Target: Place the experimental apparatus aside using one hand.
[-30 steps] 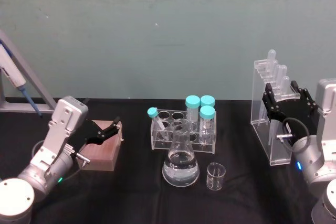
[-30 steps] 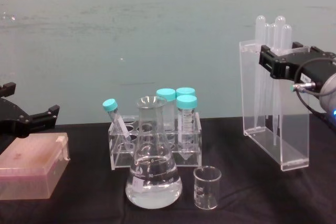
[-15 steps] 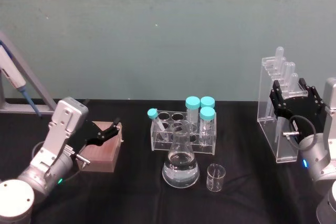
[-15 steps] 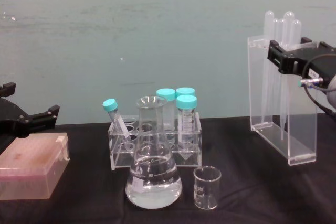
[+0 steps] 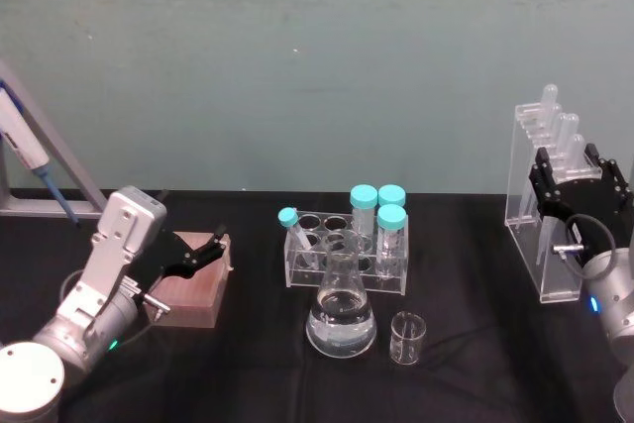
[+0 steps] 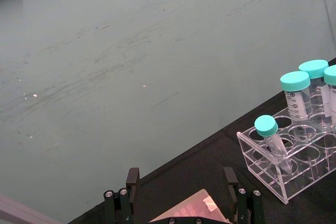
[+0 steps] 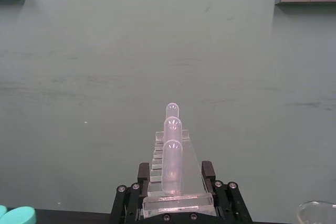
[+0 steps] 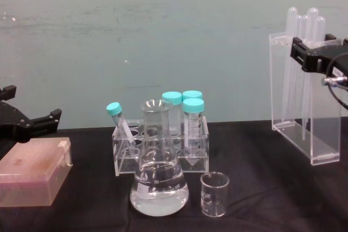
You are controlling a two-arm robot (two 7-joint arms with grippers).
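The tall clear acrylic stand of pipettes [image 5: 543, 235] [image 8: 302, 112] is at the far right, and my right gripper [image 5: 579, 181] [image 8: 316, 59] is shut on its upper part. In the right wrist view the stand's top and pipette bulbs [image 7: 172, 169] sit between the jaws of the right gripper [image 7: 178, 205]. The conical flask [image 5: 341, 316] [image 8: 159, 180] of clear liquid and the small beaker [image 5: 407, 335] [image 8: 214, 194] stand at the table's front centre. My left gripper [image 5: 201, 251] [image 8: 33, 123] [image 6: 181, 195] hangs open over a pink box at the left.
A clear rack [image 5: 345, 263] [image 8: 161, 150] [image 6: 287, 167] with teal-capped tubes stands just behind the flask. The pink box [image 5: 190, 290] [image 8: 32, 171] lies under the left gripper. A blue-tipped pipettor on a grey stand [image 5: 30, 151] leans at the far left.
My right gripper has carried the pipette stand to the right, away from the flask and beaker. The left arm, flask, beaker and rack have not moved.
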